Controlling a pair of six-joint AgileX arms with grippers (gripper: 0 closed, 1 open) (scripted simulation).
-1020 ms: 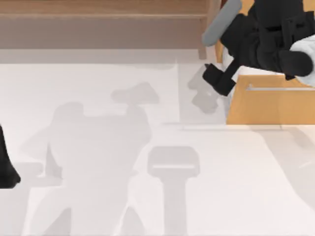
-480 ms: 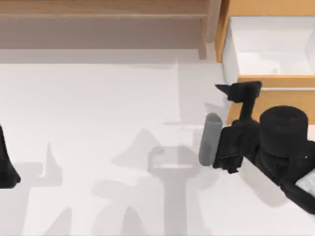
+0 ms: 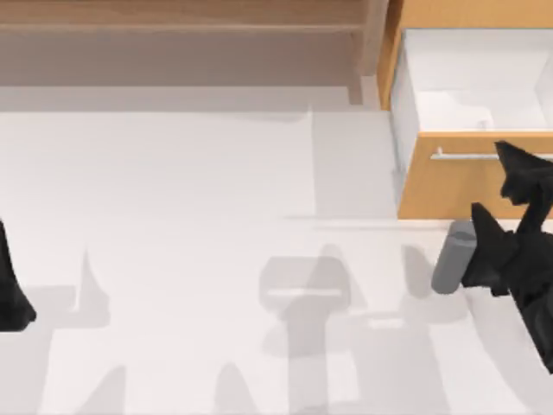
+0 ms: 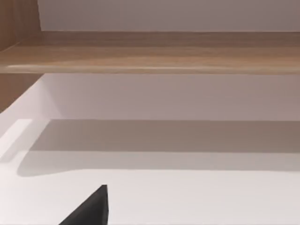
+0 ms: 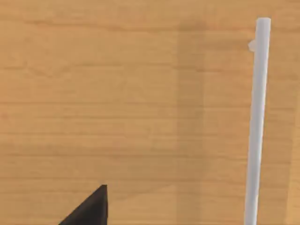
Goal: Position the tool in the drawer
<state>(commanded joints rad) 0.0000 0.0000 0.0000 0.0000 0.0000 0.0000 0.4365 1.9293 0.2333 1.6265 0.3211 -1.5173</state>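
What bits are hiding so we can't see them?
- Tool: inside the drawer in the top view, no small piece can be made out.
- Drawer: cut off by the top view's right edge.
- Right gripper: its dark shape in the top view hides how the fingers stand.
- Left gripper: cut off by the left edge.

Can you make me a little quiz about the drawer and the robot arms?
1. True or false: the drawer is shut.
2. The left gripper sits at the table's left edge. Where is the right gripper? A) over the shelf B) by the drawer's wooden front C) deep inside the drawer
3. Fill in: the inside of the drawer is coloured ____.
Key: 1 false; 2 B; 3 white.
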